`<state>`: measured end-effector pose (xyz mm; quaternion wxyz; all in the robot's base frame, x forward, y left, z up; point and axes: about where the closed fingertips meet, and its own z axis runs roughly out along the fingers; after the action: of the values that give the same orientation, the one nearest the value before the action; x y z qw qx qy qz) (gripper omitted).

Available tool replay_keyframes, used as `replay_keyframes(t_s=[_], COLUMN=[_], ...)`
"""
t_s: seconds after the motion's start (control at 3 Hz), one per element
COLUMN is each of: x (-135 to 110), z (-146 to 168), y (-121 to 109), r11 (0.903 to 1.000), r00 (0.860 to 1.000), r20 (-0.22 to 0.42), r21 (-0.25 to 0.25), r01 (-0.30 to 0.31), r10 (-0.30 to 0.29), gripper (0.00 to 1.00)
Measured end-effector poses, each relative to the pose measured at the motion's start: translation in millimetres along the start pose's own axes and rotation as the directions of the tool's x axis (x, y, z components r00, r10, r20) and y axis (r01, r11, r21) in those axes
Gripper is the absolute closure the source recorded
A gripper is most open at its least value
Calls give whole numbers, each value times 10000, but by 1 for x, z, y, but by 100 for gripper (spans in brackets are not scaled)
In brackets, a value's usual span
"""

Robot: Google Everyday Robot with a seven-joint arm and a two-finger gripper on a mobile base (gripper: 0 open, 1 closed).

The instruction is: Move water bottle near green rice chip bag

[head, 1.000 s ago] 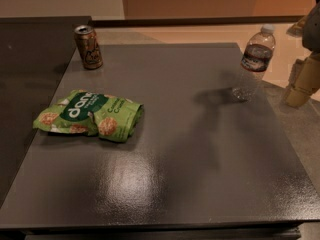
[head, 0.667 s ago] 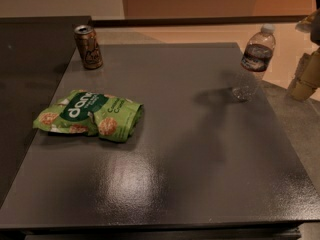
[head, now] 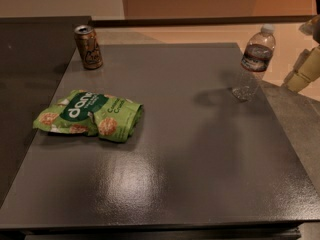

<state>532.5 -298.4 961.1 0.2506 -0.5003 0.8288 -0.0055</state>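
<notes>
Grey table [head: 190,184] bears clear, white-capped, dark-labelled water bottle [head: 254,64]; gripper [head: 304,73] at right edge, grip unclear

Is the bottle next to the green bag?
No, the bottle stands at the table's right edge, the bag lies on the left, and the gripper hangs right of the bottle.

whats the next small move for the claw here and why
Probably ease the claw leftward toward the water bottle. The claw sits at the right edge of view, apart from the bottle, which is near the table's far right edge; the green rice chip bag lies far off on the left, so a grasp likely comes first.
</notes>
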Motion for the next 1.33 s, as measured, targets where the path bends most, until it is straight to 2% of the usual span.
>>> replay_keyframes(t_s=[0.33,0.67,1.33], x=[-8,-21,-43], z=[18,31,43], y=[-13,-23,-21], r11=[9987,9970,9896], r00=[9955,9870,9713], r20=[816,1439,2181], r21=[-176,-424,-1270], r01=[-468,-655,-678], r10=[481,710,945], gripper=[0,0,0])
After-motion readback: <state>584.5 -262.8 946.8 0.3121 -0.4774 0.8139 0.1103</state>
